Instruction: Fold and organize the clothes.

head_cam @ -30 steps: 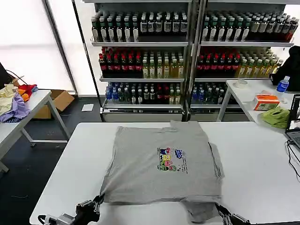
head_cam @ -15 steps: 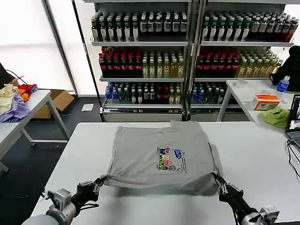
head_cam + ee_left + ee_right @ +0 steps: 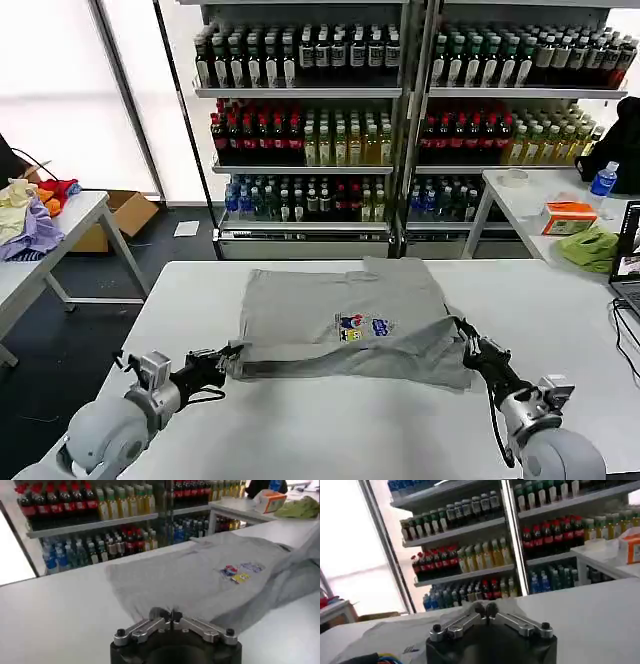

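Room: shelves (image 3: pixel 400 110) packed with rows of bottles stand behind the work area, with bright windows to the left.
Surface: a white table (image 3: pixel 330 420) fills the foreground, bare along its near edge.
Shirt: a light grey T-shirt (image 3: pixel 345 320) lies in the middle of the table, print side up, with its near part lifted and carried back over the rest, so the near edge forms a raised fold.
Print: the small multicoloured print (image 3: pixel 360 327) sits just behind that fold, partly covered by it; in the left wrist view it shows on the flat cloth (image 3: pixel 239 573).
Left gripper: the left gripper (image 3: pixel 225 357) is low over the table at the shirt's near left corner, its jaws pressed together on a pinch of the grey cloth, which runs taut from the tips in the left wrist view (image 3: pixel 166 614).
Right gripper: the right gripper (image 3: pixel 467 345) is at the shirt's near right corner, touching the bunched cloth there; in the right wrist view (image 3: pixel 485 609) its tips meet, with grey cloth just beyond them.
Left side: a second table (image 3: pixel 60 235) stands well apart on the left, bearing a heap of lilac, yellow and red garments (image 3: pixel 30 215).
Right side: a third table (image 3: pixel 520 205) on the right holds a green cloth (image 3: pixel 588 248), an orange box (image 3: pixel 568 217) and a blue bottle (image 3: pixel 603 181).
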`<move>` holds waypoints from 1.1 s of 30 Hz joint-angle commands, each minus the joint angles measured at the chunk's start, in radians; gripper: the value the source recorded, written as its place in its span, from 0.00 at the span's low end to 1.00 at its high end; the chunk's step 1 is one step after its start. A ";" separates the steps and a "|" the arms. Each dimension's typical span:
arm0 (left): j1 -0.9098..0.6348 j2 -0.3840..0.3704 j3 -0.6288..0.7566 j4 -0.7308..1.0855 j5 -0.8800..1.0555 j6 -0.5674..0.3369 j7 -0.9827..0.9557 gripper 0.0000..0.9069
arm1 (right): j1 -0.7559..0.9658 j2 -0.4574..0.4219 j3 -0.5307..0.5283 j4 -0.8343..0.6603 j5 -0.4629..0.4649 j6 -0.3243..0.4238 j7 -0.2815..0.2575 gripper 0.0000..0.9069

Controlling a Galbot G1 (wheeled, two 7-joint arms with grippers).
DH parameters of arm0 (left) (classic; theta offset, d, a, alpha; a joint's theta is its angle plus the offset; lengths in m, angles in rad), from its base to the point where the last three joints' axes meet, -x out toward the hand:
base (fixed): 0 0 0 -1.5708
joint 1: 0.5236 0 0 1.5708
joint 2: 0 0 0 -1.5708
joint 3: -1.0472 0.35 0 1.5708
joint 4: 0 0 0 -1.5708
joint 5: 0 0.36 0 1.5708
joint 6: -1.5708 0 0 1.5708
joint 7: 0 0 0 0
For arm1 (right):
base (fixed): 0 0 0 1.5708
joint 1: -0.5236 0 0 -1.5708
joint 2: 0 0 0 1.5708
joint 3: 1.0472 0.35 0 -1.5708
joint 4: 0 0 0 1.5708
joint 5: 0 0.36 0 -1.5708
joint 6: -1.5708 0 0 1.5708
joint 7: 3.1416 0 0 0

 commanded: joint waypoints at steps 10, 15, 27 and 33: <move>-0.196 -0.026 0.030 0.185 -0.007 0.008 0.022 1.00 | 0.104 -0.004 -0.060 -0.094 -0.075 -0.063 0.009 1.00; -0.042 0.024 -0.051 0.092 -0.005 0.003 0.013 1.00 | 0.065 -0.010 -0.011 -0.031 -0.074 -0.103 0.048 1.00; 0.219 -0.080 -0.097 -0.057 0.131 0.007 -0.016 1.00 | -0.243 0.003 0.110 0.177 -0.116 -0.156 0.127 1.00; 0.206 -0.133 -0.061 0.001 0.164 0.005 -0.014 0.77 | -0.259 0.034 0.076 0.143 -0.118 -0.161 0.173 0.00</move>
